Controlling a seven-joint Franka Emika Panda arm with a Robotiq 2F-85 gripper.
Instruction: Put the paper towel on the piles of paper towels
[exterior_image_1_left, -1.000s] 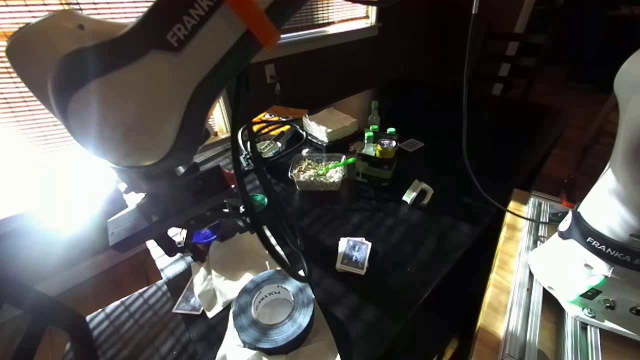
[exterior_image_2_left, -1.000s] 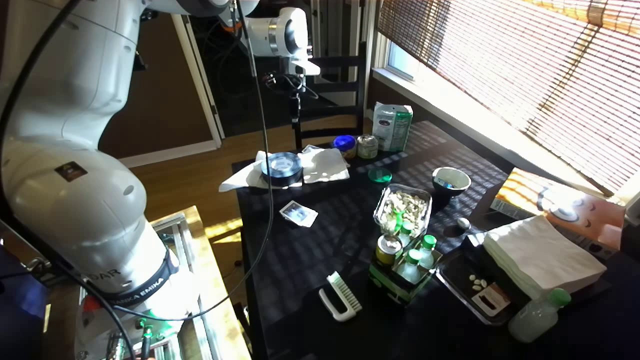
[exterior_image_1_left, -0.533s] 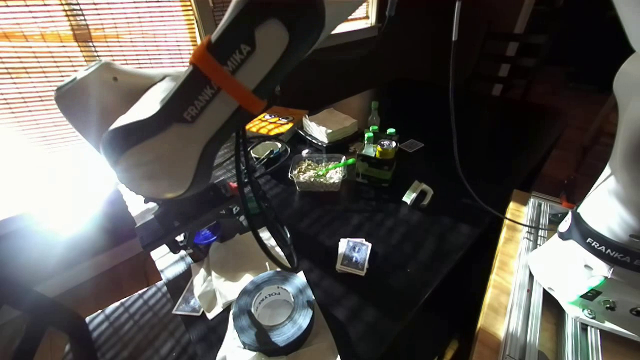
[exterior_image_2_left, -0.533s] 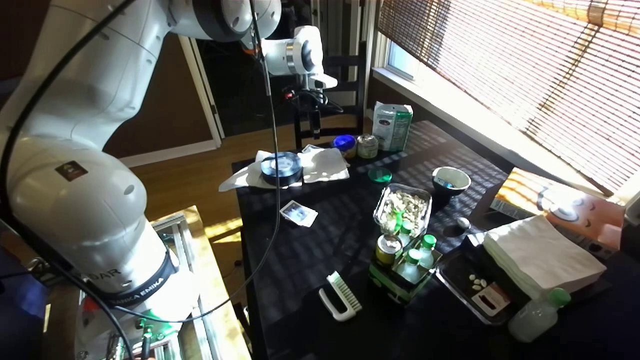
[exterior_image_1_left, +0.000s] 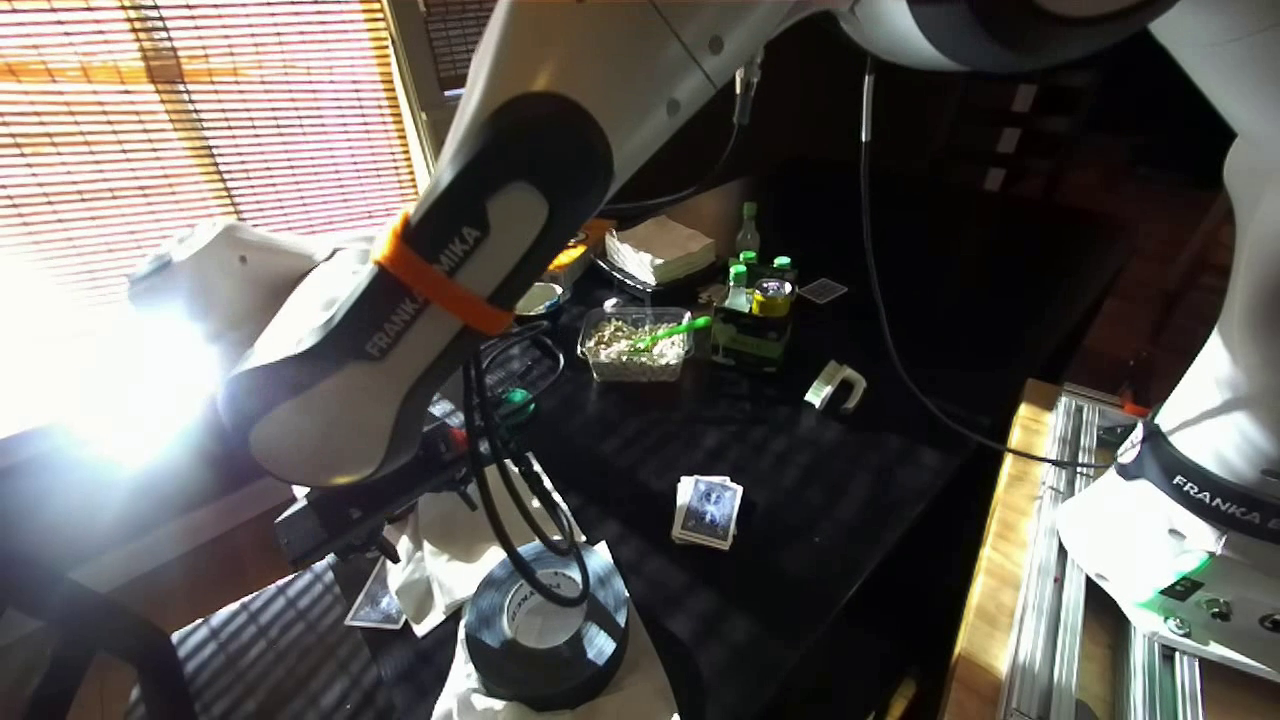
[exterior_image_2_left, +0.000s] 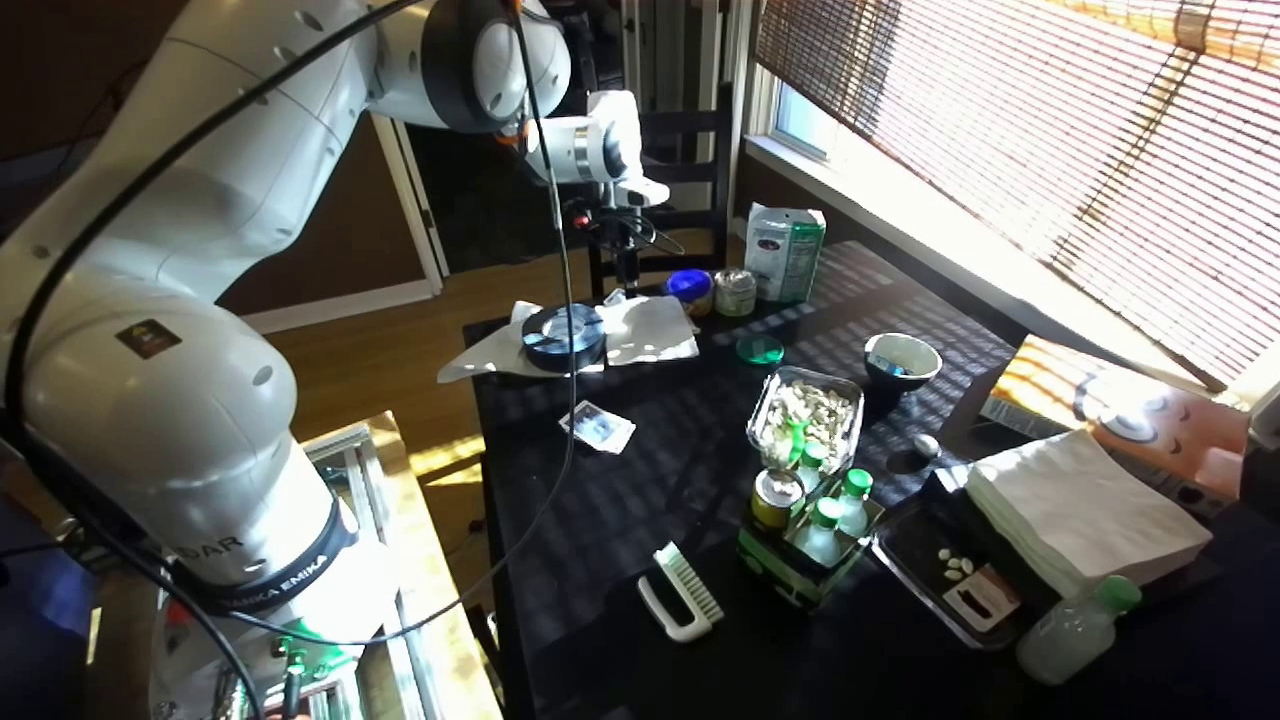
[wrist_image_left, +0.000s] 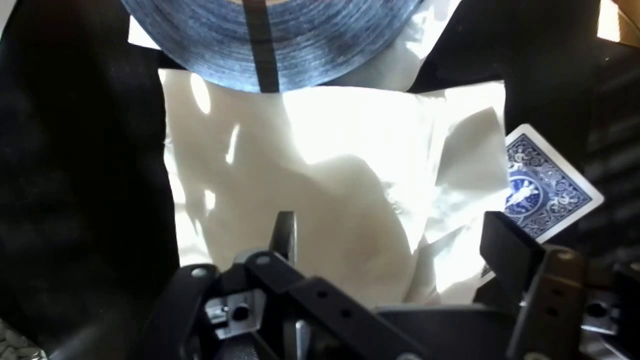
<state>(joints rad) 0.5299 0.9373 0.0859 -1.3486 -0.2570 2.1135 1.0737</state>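
The paper towel (wrist_image_left: 260, 180) is a thin pale sheet lying spread on the black table, creased at one side and streaked with sunlight. It also shows in both exterior views (exterior_image_1_left: 465, 535) (exterior_image_2_left: 655, 330). A playing card lies partly under one edge. My gripper (wrist_image_left: 390, 217) is open and empty, its fingers apart over the towel's near part. It hovers above the towel's far side in an exterior view (exterior_image_2_left: 627, 272); contact cannot be told. The pile of paper towels (exterior_image_2_left: 1090, 510) is a flat whitish stack on the black tray at the window side, also in an exterior view (exterior_image_1_left: 660, 248).
A large tape roll (exterior_image_2_left: 560, 350) sits on another white sheet beside the towel. Jars with a blue lid (exterior_image_2_left: 690, 288), a deck of cards (exterior_image_1_left: 708, 512), a clear food container (exterior_image_1_left: 637, 350), a bottle carrier (exterior_image_1_left: 752, 335), a brush (exterior_image_2_left: 682, 595) and a bowl (exterior_image_2_left: 902, 365) stand around.
My arm has swung down and my open gripper has dropped from higher up to closer over the paper towel. The objects on the table have not moved.
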